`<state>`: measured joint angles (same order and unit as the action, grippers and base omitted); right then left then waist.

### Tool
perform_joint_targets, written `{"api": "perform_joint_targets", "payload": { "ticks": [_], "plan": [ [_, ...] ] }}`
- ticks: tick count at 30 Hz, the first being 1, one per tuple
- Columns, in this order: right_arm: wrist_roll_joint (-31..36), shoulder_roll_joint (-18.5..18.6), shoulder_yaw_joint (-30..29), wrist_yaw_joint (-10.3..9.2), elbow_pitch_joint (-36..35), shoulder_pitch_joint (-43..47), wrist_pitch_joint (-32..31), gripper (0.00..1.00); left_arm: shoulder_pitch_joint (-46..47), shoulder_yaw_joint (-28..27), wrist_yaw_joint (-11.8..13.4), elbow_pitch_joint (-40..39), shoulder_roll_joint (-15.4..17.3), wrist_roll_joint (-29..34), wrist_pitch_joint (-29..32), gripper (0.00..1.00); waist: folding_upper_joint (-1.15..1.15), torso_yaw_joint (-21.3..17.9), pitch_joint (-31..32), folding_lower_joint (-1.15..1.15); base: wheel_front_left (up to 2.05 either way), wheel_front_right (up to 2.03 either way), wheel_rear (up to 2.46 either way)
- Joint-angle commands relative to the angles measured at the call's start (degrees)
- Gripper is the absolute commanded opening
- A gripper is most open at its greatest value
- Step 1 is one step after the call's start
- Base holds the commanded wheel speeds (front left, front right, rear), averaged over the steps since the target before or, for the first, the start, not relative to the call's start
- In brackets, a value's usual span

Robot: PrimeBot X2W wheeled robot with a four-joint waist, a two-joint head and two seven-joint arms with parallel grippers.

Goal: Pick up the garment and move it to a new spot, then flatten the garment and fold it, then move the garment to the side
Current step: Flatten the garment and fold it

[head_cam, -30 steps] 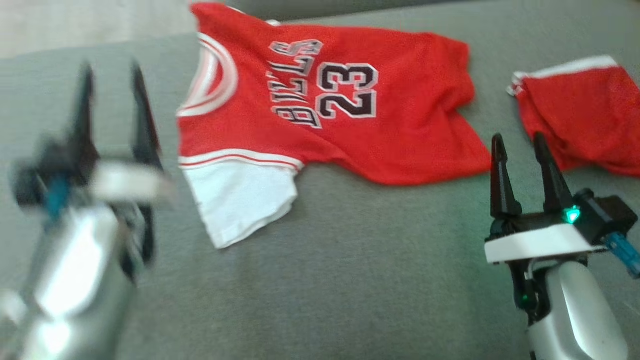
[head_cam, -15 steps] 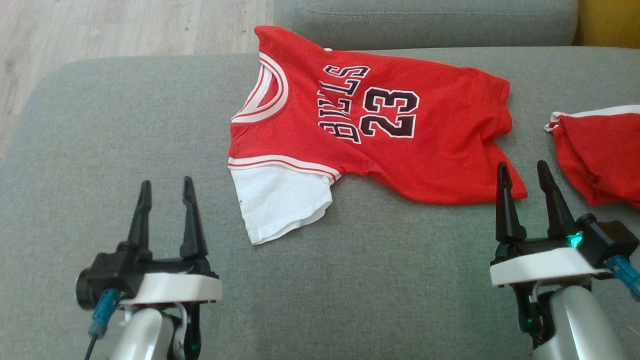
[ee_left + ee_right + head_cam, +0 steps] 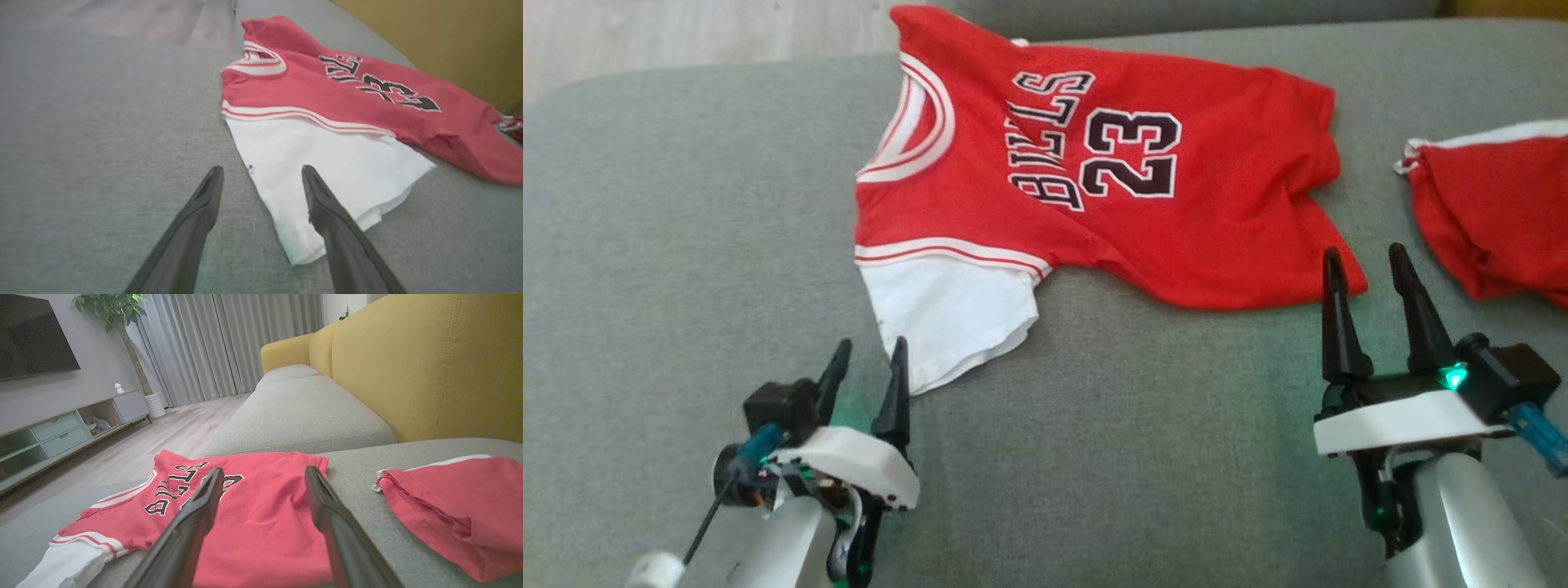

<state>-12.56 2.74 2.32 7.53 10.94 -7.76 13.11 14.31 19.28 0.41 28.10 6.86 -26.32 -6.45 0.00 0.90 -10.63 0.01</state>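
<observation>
The garment (image 3: 1192, 204) is a red jersey with "BULLS 23" on it and a white sleeve (image 3: 947, 314). It lies spread on the grey sofa seat (image 3: 1135, 457), neck to the left, with some wrinkles near its hem. My left gripper (image 3: 872, 347) is open, its fingertips just short of the sleeve's near corner. In the left wrist view, the left gripper (image 3: 262, 169) straddles the edge of the sleeve (image 3: 347, 163). My right gripper (image 3: 1364, 253) is open at the near right corner of the hem. The right wrist view shows the right gripper (image 3: 264, 470) over the garment (image 3: 261, 531).
A second red piece with a white band (image 3: 1494, 212) lies on the seat to the right of my right gripper, also as a red piece (image 3: 457, 502). The yellow backrest (image 3: 429, 367) rises behind. The seat's left edge drops to the wooden floor (image 3: 686, 33).
My left gripper has moved right, down and back to the near corner of the white sleeve. The head camera has shifted. The right gripper holds its place by the hem.
</observation>
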Motion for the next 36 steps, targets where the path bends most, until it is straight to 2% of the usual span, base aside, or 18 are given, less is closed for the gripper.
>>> {"api": "perform_joint_targets", "payload": {
  "ticks": [1, 9, 13, 14, 15, 16, 24, 30, 36],
  "plan": [
    [-0.17, 0.14, 1.63, -0.04, -2.02, -2.27, 0.22, 1.0, 1.96, -1.48, -0.15, -1.01, 0.53, -0.09, 0.19, 1.0, 0.0, -0.74, -0.86, -0.01, 0.0, 0.0, 0.0],
    [-0.98, 0.14, 1.95, -0.04, -1.15, -3.41, 0.99, 1.0, 4.45, 0.02, 0.4, 5.45, 0.47, -0.32, 5.71, 1.0, 0.0, -2.34, -2.61, -0.01, 0.0, 0.0, 0.0],
    [-1.2, 0.14, 1.92, -0.04, -0.57, -3.5, 1.27, 1.0, 4.54, 1.21, -0.08, 6.48, 0.49, -0.2, 7.58, 1.0, 0.0, -2.55, -2.29, -0.01, 0.0, 0.0, 0.0],
    [-1.23, 0.14, 1.9, -0.04, -0.41, -3.54, 1.32, 1.0, 4.45, 1.58, -0.28, 6.44, 0.48, -0.13, 7.91, 0.87, 0.0, -2.56, -2.15, -0.01, 0.0, 0.0, 0.0],
    [-1.23, 0.14, 1.91, -0.04, -0.25, -3.59, 1.37, 1.0, 4.32, 1.88, -0.46, 6.31, 0.46, -0.11, 8.13, 0.13, 0.0, -2.56, -1.95, -0.01, 0.0, 0.0, 0.0],
    [-1.25, 0.14, 1.92, -0.04, -0.09, -3.65, 1.4, 1.0, 4.15, 2.18, -0.59, 6.11, 0.52, 0.01, 8.2, 0.0, 0.0, -2.56, -1.77, -0.01, 0.0, 0.0, 0.0],
    [-1.3, 0.14, 1.39, -0.04, 1.36, -3.55, 1.62, 1.0, 3.85, 1.88, 0.45, 1.7, 1.12, 0.77, 3.68, 0.0, 0.0, -1.75, 0.18, -0.01, 0.0, 0.0, 0.0],
    [-0.43, 0.14, 0.6, -0.04, 3.47, -4.13, 0.96, 1.0, 4.74, -0.53, 1.86, -5.19, 1.85, 1.16, -3.71, 0.0, 0.0, -0.94, 1.29, -0.01, 0.0, 0.0, 0.0],
    [1.48, 0.14, -2.27, -0.04, 8.71, -6.65, -3.53, 1.0, 5.29, -2.9, 3.53, -12.47, 2.17, 2.59, -7.71, 0.0, 0.0, -0.12, 0.35, -0.01, 0.0, 0.0, 0.0]
  ]
}}
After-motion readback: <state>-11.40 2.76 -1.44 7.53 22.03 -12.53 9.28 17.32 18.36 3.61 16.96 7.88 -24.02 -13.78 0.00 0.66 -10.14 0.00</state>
